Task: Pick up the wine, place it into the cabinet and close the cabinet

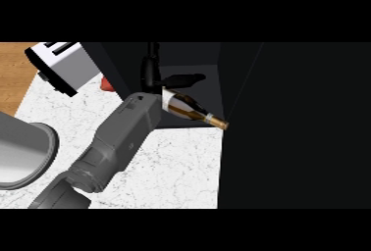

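One robot hand holds the wine inside the open cabinet.

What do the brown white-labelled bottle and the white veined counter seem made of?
Brown bottle: likely glass, glossy with a sheen; white paper-like label, gold foil-like neck. White counter: looks like marble, from its grey veining, though possibly laminate.

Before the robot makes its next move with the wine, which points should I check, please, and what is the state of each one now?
1. Cabinet door open: ok.
2. Wine fully inside the cabinet: cannot tell; its neck reaches the front edge.
3. Wine upright: not ok; it lies tilted.
4. Robot hand free of the wine: cannot tell.
5. Opening free for closing the door: not ok; the robot hand is in it.
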